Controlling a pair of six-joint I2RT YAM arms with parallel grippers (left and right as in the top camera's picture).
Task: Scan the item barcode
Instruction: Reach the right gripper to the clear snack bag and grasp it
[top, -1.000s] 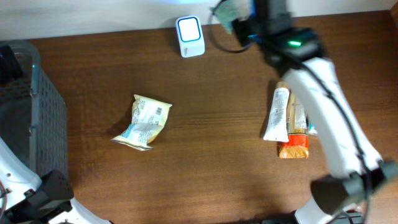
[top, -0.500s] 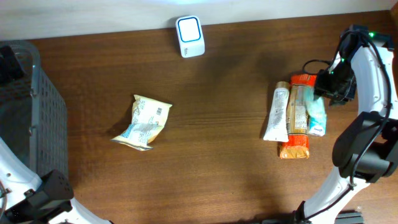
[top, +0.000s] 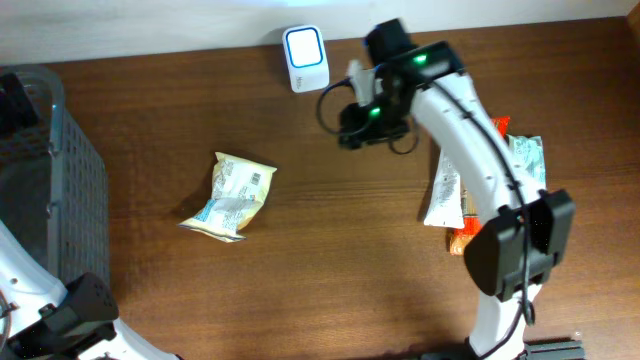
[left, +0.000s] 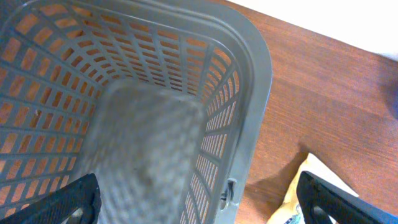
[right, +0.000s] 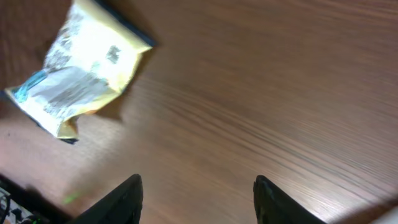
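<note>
Right gripper (right: 198, 186) has swung in toward the crumpled yellow snack packet (right: 81, 68), fingers apart, empty; a hasty grab may crease it, spoiling the scan. Left gripper (left: 199, 199) is spread too.

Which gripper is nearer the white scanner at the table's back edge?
Right. The right gripper hangs over the table just front-right of the scanner. The left gripper is far to the left, over the grey basket.

Bare worktop (top: 330, 230) lies open between my right pincer (right: 198, 193) and the packet (top: 232, 195). Basket (top: 85, 190) walls the left; scanner (top: 305, 58) sits at the far edge.
</note>
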